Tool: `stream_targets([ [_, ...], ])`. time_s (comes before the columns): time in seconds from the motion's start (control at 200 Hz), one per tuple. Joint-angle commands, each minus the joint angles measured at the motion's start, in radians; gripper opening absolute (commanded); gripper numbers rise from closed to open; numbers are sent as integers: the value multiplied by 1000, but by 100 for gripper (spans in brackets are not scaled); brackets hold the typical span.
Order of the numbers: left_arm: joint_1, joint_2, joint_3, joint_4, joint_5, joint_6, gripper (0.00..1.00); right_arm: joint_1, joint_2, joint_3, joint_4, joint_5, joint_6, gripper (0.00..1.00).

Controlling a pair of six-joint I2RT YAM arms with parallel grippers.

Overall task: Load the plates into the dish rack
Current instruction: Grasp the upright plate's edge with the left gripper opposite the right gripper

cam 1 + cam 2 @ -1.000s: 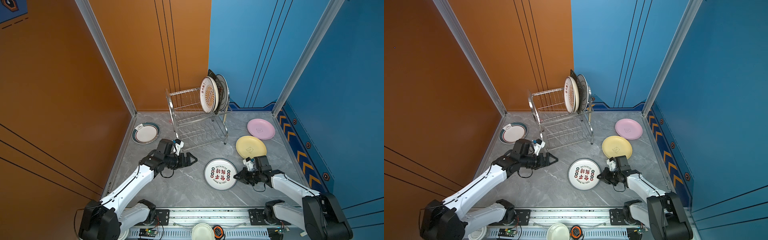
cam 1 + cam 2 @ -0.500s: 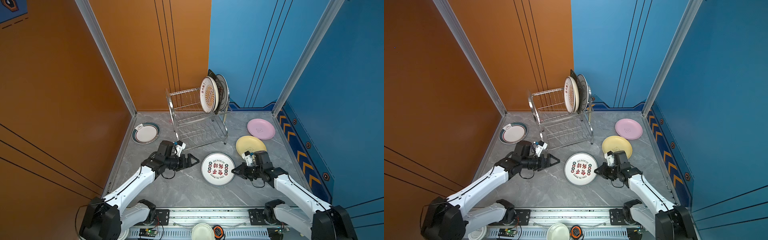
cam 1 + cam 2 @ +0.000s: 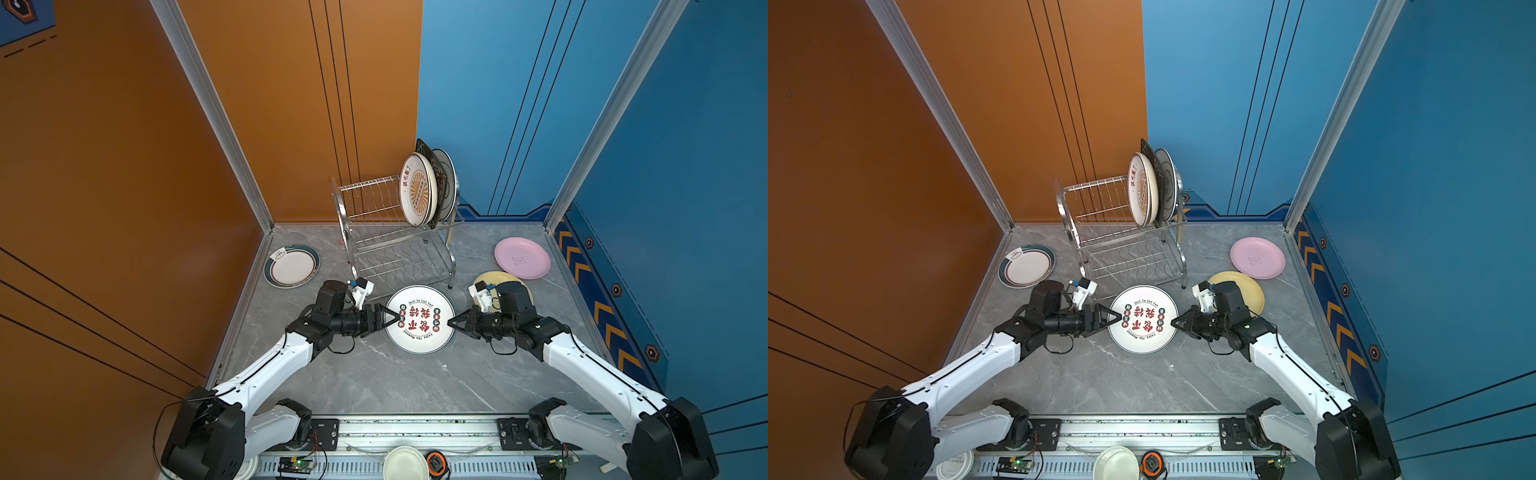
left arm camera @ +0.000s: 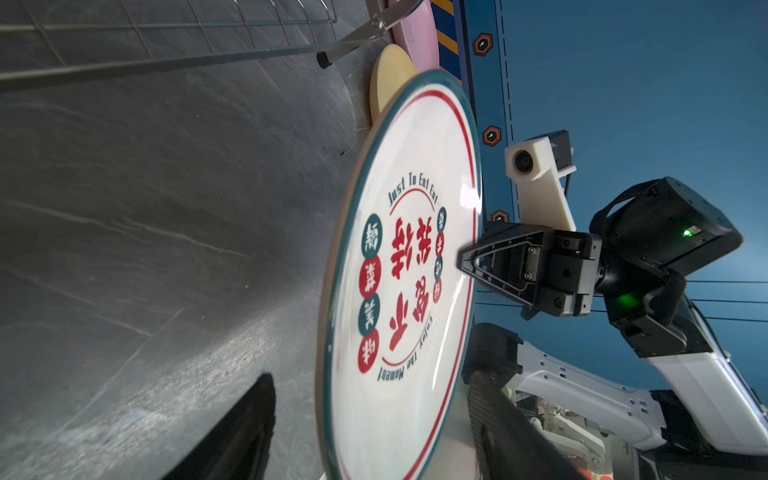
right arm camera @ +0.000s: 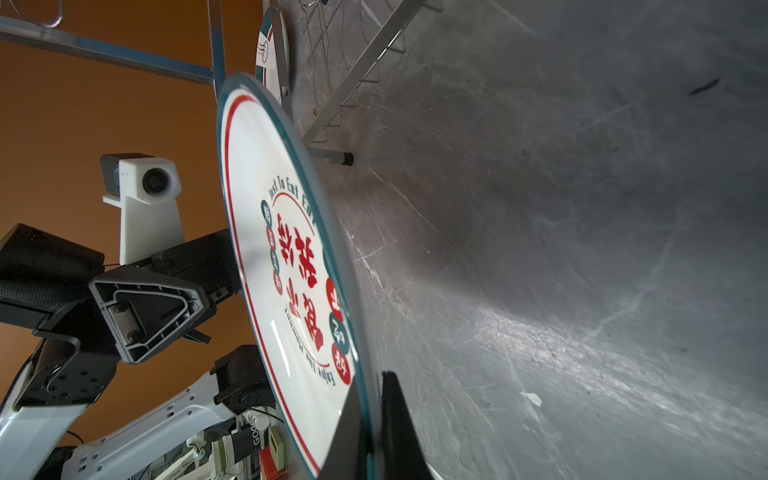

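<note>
The glossy, round red-lettered white plate (image 3: pixel 419 319), rimmed in teal and red, hangs above the grey marbled table (image 3: pixel 395 386), just in front of the shiny wire dish rack (image 3: pixel 395 249). The right gripper (image 3: pixel 449 322) pinches one rim tight. At the opposite rim, the left gripper (image 3: pixel 399 320) straddles the edge with jaws parted, a gap showing underneath.

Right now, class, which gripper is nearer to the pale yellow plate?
Right. The right gripper grips the red-lettered plate at the rim next to the pale yellow plate. The left gripper straddles the opposite rim, with that whole plate between.
</note>
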Motion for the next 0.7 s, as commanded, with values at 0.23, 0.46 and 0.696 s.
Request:
stream_targets([
  [0.23, 7, -7, -14, 112, 25, -56, 40, 53, 70, 89, 115, -64, 32, 0],
  [0.46, 10, -16, -25, 119, 15, -70, 19, 59, 89, 116, 134, -96, 31, 0],
  [0.696, 19, -31, -33, 151, 30, -104, 0, 64, 93, 118, 185, -134, 38, 20],
])
